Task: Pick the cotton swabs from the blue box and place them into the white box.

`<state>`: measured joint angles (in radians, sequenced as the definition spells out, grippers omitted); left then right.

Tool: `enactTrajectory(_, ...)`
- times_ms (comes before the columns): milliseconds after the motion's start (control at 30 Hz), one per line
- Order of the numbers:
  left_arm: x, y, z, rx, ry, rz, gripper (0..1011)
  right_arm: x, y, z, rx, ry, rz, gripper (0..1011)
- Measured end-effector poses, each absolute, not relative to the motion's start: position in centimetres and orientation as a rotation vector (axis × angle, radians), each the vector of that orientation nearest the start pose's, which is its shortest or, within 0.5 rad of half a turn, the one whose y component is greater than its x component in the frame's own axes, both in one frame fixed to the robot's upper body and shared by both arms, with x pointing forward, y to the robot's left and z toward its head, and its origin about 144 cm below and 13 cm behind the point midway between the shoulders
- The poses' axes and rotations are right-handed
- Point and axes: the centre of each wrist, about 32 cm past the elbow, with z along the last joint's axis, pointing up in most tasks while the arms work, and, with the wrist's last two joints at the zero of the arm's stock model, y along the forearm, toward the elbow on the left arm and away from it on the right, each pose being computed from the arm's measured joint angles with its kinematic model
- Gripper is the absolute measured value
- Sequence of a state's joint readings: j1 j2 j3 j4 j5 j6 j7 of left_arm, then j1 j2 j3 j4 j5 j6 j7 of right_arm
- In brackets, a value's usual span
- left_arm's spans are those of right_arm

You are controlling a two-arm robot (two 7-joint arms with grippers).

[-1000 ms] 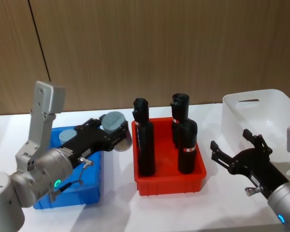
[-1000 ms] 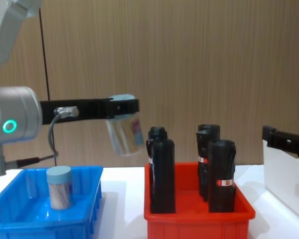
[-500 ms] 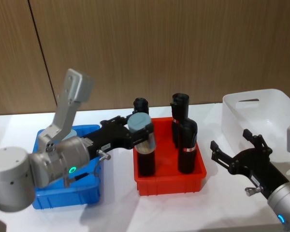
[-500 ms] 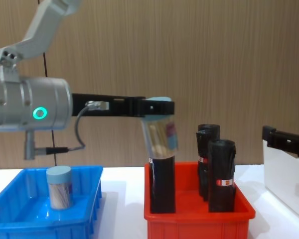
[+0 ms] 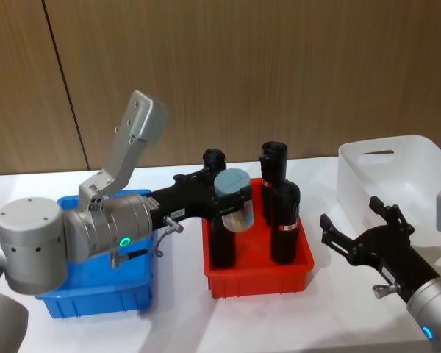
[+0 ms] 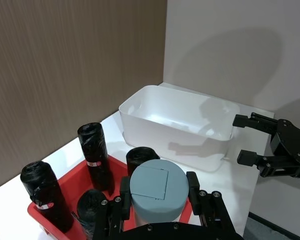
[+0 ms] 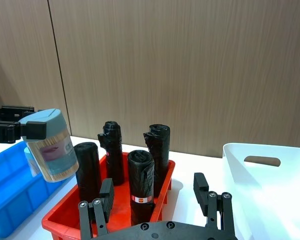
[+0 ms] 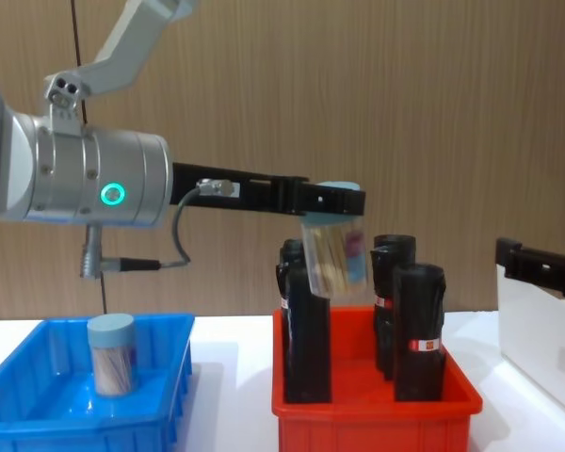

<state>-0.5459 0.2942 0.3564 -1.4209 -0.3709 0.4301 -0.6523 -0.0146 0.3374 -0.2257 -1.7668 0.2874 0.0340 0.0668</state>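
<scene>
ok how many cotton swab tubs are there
2: one tub is held in the left tool above the red bin; the other tub stands in the blue box.

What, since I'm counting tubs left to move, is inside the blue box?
One cotton swab tub stands upright in the blue box. The left arm covers part of its floor in the head view, so anything lying flat there cannot be seen.

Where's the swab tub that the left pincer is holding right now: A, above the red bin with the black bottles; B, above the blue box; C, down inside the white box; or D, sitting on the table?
A: the left pincer holds the cotton swabs tub in the air over the red bin.
</scene>
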Motion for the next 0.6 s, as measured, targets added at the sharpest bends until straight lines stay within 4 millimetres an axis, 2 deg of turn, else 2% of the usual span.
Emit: enactTrajectory(600, 58.76, 21.59, 128.84, 0.166, 0.083, 0.607, 666, 45.19, -24.35, 119.21, -0.014, -0.068, -1.139, 1001)
